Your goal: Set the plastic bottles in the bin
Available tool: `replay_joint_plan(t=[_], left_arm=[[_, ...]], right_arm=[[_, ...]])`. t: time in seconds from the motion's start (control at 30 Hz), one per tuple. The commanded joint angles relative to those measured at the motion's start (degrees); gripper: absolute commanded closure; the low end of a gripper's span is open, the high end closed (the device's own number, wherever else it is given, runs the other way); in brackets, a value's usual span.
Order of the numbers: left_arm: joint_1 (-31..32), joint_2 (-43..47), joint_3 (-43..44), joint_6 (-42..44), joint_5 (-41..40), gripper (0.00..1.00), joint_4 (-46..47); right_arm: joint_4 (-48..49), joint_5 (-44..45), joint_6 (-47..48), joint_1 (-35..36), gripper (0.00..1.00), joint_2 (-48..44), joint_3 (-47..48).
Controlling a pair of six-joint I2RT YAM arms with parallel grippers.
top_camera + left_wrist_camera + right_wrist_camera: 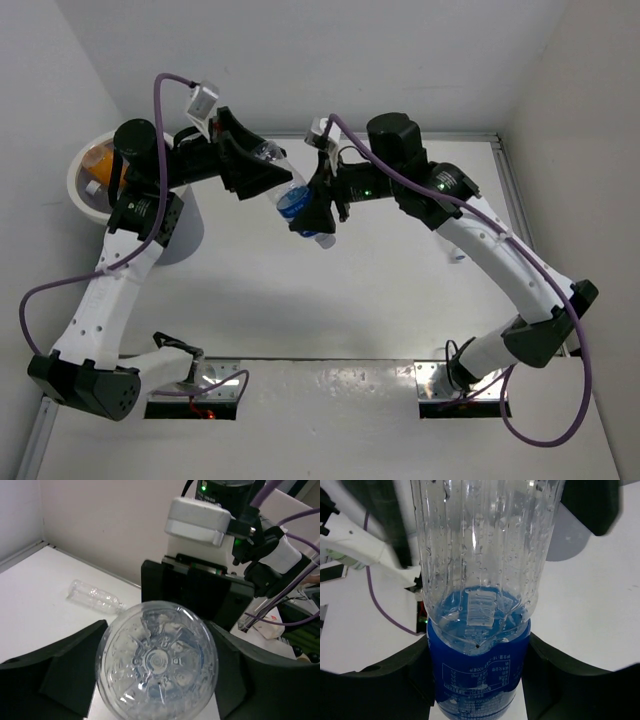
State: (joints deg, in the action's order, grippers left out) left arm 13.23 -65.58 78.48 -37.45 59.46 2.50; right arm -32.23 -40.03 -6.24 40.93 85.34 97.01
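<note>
A clear plastic bottle with a blue label (296,200) hangs in the air between both grippers, above the middle back of the table. My left gripper (252,168) has its fingers against both sides of the bottle's base (157,662). My right gripper (322,205) is shut on the blue label part (477,672). The bin (76,190) stands at the far left behind the left arm, with an orange bottle (100,160) inside. Another clear bottle (95,596) lies on the table at the right side, by the right arm.
The right arm's wrist and camera block (200,517) fill the space right behind the held bottle. White walls close the table at the back and sides. A small white and blue thing (456,256) lies beside the right arm.
</note>
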Motion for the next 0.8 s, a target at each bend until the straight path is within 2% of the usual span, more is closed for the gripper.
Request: replay_joint_plan(t=[0.0, 0.13, 0.17, 0.2, 0.23, 0.27, 0.3, 0.37, 0.43, 0.47, 0.57, 0.63, 0.7, 0.77], left_arm=[[0.56, -0.25, 0.45, -3.77, -0.58, 0.21, 6.37], [-0.75, -0.78, 0.45, -4.99, -0.05, 0.48, 6.99], [-1.28, -0.78, -0.16, -5.52, -0.05, 0.55, 7.77], [-1.89, -0.25, -0.17, -6.22, -0.05, 0.74, 7.78], [-2.77, -0.25, -0.17, -6.84, -0.05, 0.84, 7.78], [-5.04, -0.25, 1.05, -6.84, -0.57, 0.91, 5.43], [-6.45, -0.25, 2.02, -5.71, -0.58, 0.99, 3.67], [-12.68, -0.77, 7.28, -0.8, -2.23, 1.0, -5.1], [-17.43, -1.73, 12.03, 4.47, -4.52, 1.0, -11.96], [-22.5, -3.4, 17.79, 10.24, -8.36, 1.0, -19.04], [-31.13, -8.4, 29.48, 20.44, -17.85, 1.0, -29.88], [-34.23, -10.96, 34.43, 25.9, -25.95, 1.0, -32.64], [-37.56, -13.85, 35.25, 28.72, -32.35, 1.0, -34.22], [-39.42, -15.01, 35.25, 31.55, -34.75, 1.0, -34.23]], right_arm=[[0.85, 0.39, 0.53, 1.52, 1.0, 0.0, 2.3], [1.82, 1.62, 0.44, 1.7, 1.0, -0.17, 1.43], [1.99, 2.32, 0.18, 1.7, 0.95, -0.35, 0.9], [2.43, 3.2, -0.96, 1.0, 0.84, -0.7, 0.29], [2.96, 3.47, -1.66, 0.56, 0.66, -0.79, 0.11], [2.96, 4.25, -3.41, -0.75, 0.29, -1.05, -0.15], [2.87, 4.35, -5.43, -2.68, 0.18, -0.97, -0.07], [2.79, 4.96, -9.46, -6.88, 0.07, -0.97, -0.07], [3.05, 4.7, -11.59, -11.99, 0.07, -0.62, -0.24], [3.05, 2.78, -14.73, -15.93, 0.07, -0.44, -0.16], [1.57, 1.19, -17.57, -24.9, 0.06, 0.18, -0.85], [0.16, 0.57, -15.92, -30.44, 0.06, 0.18, -1.82], [-1.77, 4.05, -14.52, -32.22, 0.06, -0.34, -2.61], [-2.83, 5.74, -12.31, -35.65, 0.06, -1.14, -4.72]])
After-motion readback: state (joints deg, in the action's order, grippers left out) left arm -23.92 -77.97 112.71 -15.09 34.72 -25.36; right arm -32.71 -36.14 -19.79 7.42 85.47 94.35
